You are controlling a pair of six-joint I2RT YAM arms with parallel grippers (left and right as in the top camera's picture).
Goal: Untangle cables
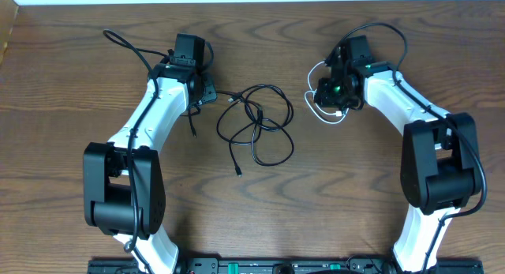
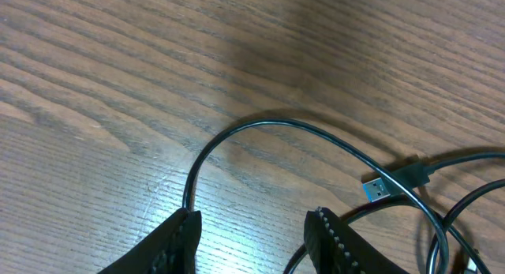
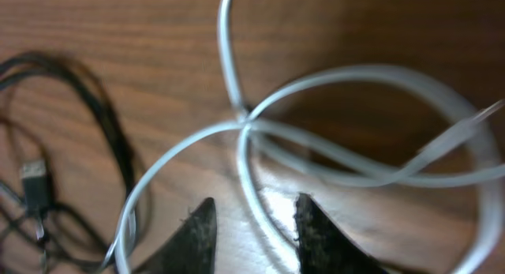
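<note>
grip on nothing at the left gripper (image 2: 254, 215): parted, low over the wood, with an arc of the black cable (image 2: 276, 122) running in at the tip of one finger (image 2: 170, 242), not clamped as far as can be told. probably posed there to take that run and hold the cord in place. just beyond, a usb plug (image 2: 377, 187) with a blue tongue, flat on the wooden table (image 1: 63, 108), beside another pass of the same cord.

likewise parted at the right gripper (image 3: 254, 201), straddling one strand of the white cable (image 3: 379, 70) with room on both sides. too blurred to say whether touching. looks placed so as to close on that strand and lift the coil away.

further out, from overhead: white cable bunched under and just beside the right wrist, black cable in loose overlapping loops at mid-table near the left wrist, bare wood between them. judging by that gap, the two cords largely parted already; left to do, opening the black loops. risk in pulling one end: cinching those loops into a knot.
</note>
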